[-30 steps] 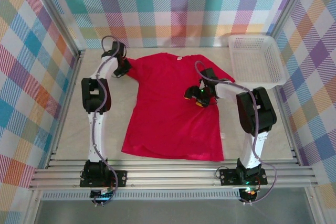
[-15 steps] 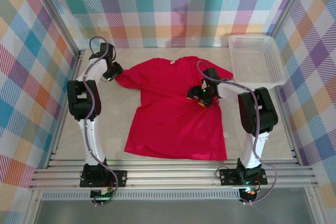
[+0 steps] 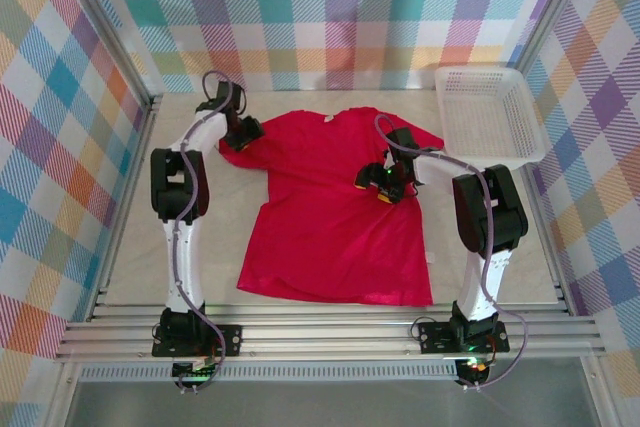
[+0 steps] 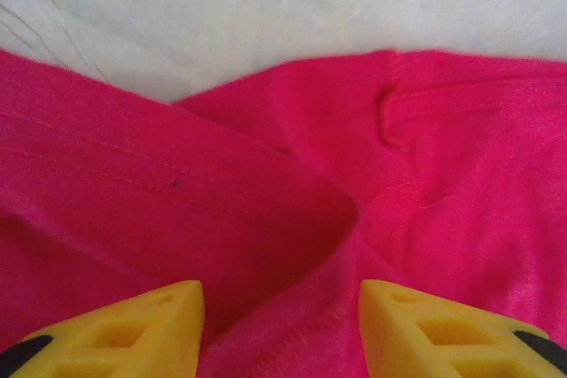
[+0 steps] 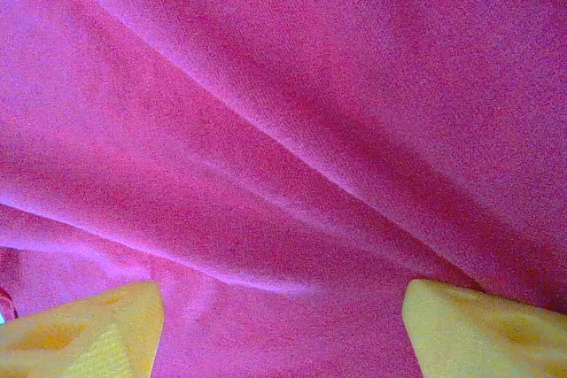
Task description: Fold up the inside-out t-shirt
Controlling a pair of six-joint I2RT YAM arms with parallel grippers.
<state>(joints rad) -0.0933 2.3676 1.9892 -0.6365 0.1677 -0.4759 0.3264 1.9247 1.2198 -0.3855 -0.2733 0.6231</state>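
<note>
The inside-out t-shirt [image 3: 325,217], bright red, lies spread flat on the table with its collar toward the back and a small white tag [image 3: 326,119] at the neck. My left gripper [image 3: 243,135] hovers at the shirt's left sleeve. In the left wrist view its yellow fingers [image 4: 151,329] stand apart over a soft fold of sleeve cloth [image 4: 292,219], pinching nothing, so the left gripper [image 4: 279,325] is open. My right gripper [image 3: 380,184] rests low over the right chest area. It is open too, the right gripper [image 5: 283,325] spanning rippled red fabric [image 5: 283,130].
A white mesh basket [image 3: 490,112] stands at the back right corner, just beyond the shirt's right sleeve. Bare beige table [image 3: 150,237] runs along the left side but the hem reaches almost to the near rail. Metal rails [image 3: 320,332] edge the near side.
The left gripper dragged the left sleeve outward to the left, then opened, let it go and swung back right over the sleeve. The right gripper has hardly moved.
</note>
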